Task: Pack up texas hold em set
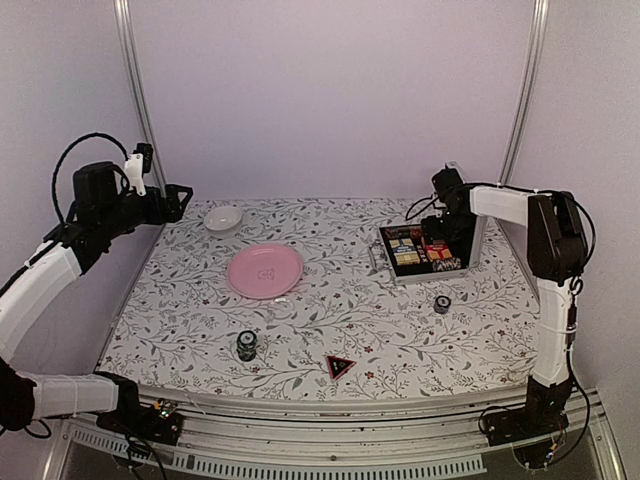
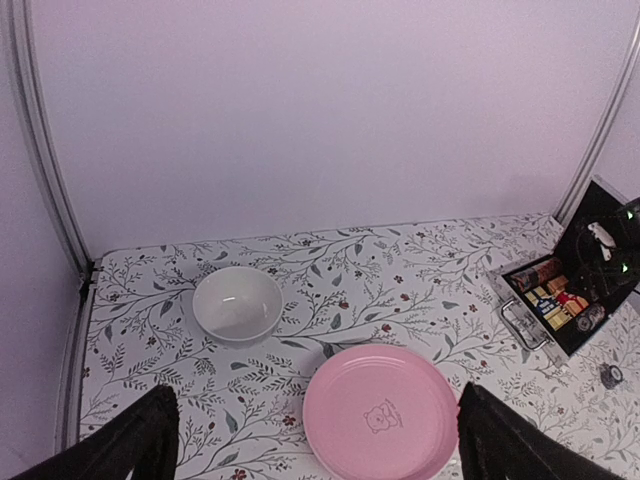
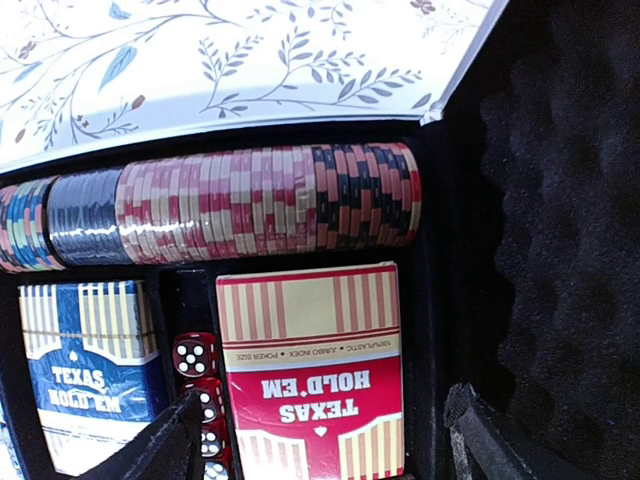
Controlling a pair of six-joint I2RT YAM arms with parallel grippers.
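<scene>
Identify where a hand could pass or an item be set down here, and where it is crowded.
Bare table lies between the pink plate and the case, along the far edge from the white bowl to the case, and at the near right corner beyond the triangular marker. Crowded: inside the case, under the right end effector.

Right gripper low over the open case, chip stack just on its near side, left gripper raised, bowl just right of it, plate, second chip stack, marker well apart from both.
</scene>
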